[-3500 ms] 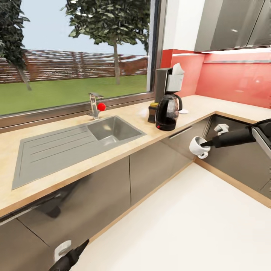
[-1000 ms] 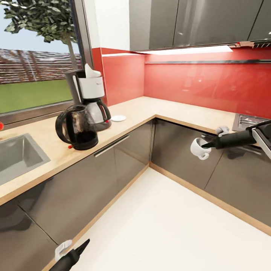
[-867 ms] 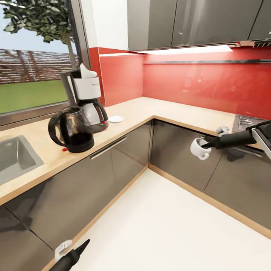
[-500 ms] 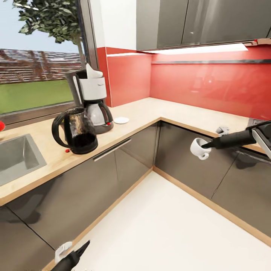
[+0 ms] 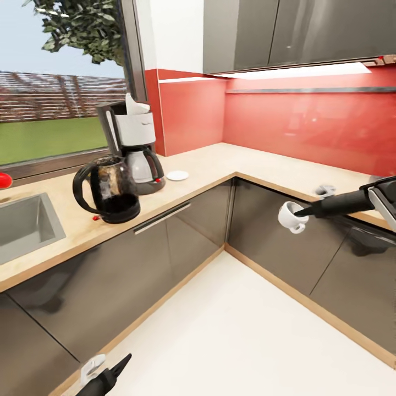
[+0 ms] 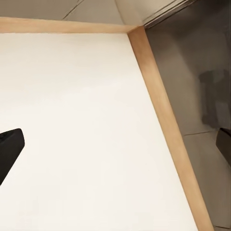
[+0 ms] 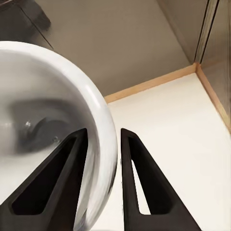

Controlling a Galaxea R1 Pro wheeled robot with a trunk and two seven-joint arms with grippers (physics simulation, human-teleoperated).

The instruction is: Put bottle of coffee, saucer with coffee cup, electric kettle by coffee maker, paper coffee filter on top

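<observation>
The coffee cup [image 5: 290,216] hangs in the air in front of the corner cabinets, tipped on its side, with my right gripper [image 5: 300,210] shut on its rim. In the right wrist view one finger is inside the coffee cup [image 7: 48,115] and one outside. On the kitchen countertop [image 5: 220,162] stands the coffee maker [image 5: 135,148] with the paper coffee filter [image 5: 132,103] on top. The electric kettle [image 5: 110,190] stands in front of it and the saucer [image 5: 177,175] lies bare beside it. The bottle of coffee is hidden. My left gripper [image 5: 107,367] hangs low and open over the floor [image 6: 86,120].
A steel sink [image 5: 22,225] is set in the worktop at the left, with a red tap knob [image 5: 4,180] behind it. Glossy dark cabinets [image 5: 165,247] run under both legs of the L. White floor [image 5: 247,330] spreads between me and the corner.
The head view has swung from the sink toward the corner, then eased back a little. The cup has stayed in my right gripper throughout. Both arms hold their pose.
</observation>
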